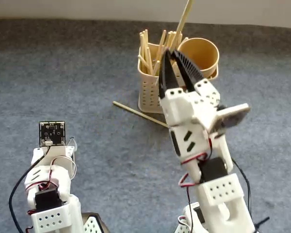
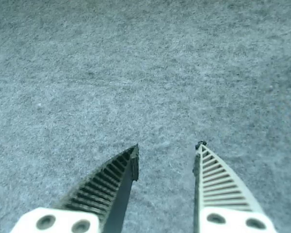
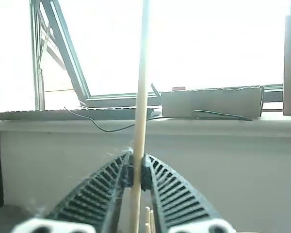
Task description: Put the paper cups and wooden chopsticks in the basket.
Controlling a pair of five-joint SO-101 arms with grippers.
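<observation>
The basket [image 1: 149, 94] stands near the top middle of the high view, close to the far edge of the grey carpet [image 1: 63, 73]. A bunch of chopsticks [image 1: 146, 48] stands in it. The paper cup [image 1: 200, 57] is at its right side, touching it; I cannot tell if it is inside.

The right gripper [image 1: 170, 53] is over the basket, pinching one chopstick [image 1: 184, 19] that points up past the top edge. A loose chopstick [image 1: 136, 112] lies flat on the carpet just in front of the basket.

The left arm [image 1: 51, 184] sits in the lower left corner, well apart. The left gripper [image 2: 167, 147] is half open over bare carpet, holding nothing. The carpet is bare all along the left side.
</observation>
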